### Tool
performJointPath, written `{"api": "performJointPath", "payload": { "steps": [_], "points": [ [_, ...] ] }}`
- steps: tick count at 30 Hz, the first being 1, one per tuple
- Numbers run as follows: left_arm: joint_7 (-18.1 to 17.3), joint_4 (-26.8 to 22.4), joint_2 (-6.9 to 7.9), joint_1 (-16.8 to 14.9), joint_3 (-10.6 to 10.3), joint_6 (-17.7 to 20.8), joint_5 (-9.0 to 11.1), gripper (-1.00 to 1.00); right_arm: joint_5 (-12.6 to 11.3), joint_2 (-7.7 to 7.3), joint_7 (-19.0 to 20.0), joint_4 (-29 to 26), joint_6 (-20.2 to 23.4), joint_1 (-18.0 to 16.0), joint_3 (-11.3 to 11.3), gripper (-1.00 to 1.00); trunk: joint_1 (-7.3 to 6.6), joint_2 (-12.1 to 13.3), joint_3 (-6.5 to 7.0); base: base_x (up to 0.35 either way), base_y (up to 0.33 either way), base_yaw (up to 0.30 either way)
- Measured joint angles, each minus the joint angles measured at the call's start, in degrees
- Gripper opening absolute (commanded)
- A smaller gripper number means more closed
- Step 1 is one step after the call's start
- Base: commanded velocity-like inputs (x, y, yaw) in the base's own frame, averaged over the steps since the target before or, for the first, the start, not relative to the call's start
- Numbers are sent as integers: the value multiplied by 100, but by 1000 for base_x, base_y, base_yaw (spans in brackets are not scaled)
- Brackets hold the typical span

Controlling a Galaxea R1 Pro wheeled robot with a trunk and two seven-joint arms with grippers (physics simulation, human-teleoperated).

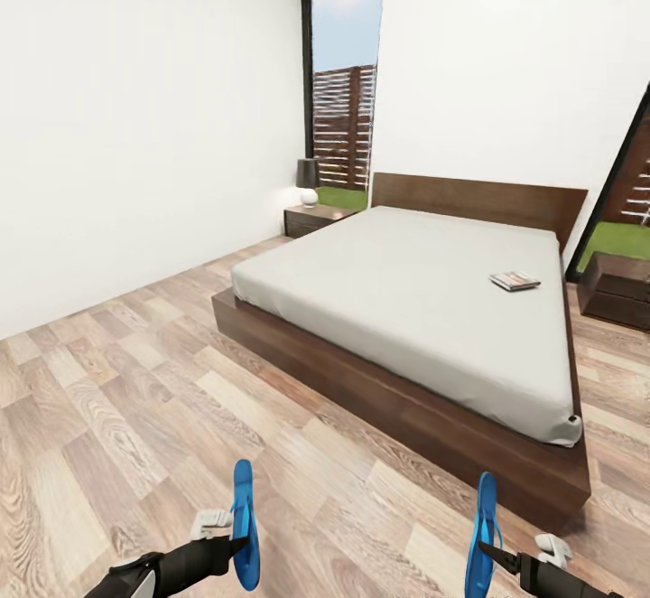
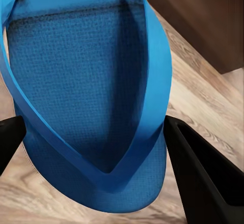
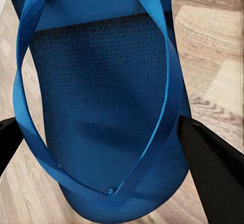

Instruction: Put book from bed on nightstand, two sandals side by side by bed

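The robot stands on the brown wood floor (image 1: 117, 417) of the bedroom, looking at the big bed (image 1: 406, 300) with its pale mattress and dark wooden frame. The book (image 1: 515, 281) lies flat on the mattress, near the head end, on the side close to the right nightstand (image 1: 618, 286). Another nightstand (image 1: 316, 217) sits on the far left side of the bed, with a small lamp (image 1: 308, 181) on top, by a tall window (image 1: 343, 83). The left gripper (image 1: 236, 541) is pinching one blue sandal (image 1: 244, 526), held up on its edge above the floor. The right gripper (image 1: 487, 548) is pinching the other blue sandal (image 1: 483, 535), also standing on its edge in the air. The two sandals are well apart, one at each arm. In the left wrist view, the sandal (image 2: 89, 97) sits between two black fingers (image 2: 203, 178) that press its sides. In the right wrist view, the other sandal (image 3: 107, 112) is squeezed between black fingers (image 3: 213, 178) the same way.
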Motion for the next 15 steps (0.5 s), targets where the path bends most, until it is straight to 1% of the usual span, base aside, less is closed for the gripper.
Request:
{"api": "performJointPath", "payload": {
  "steps": [15],
  "points": [
    [0,0,-12,2,-7,0,0,-100,0,0,0,-3,0,0,0,-100,0,0,0,0,0,-168]
  ]
}}
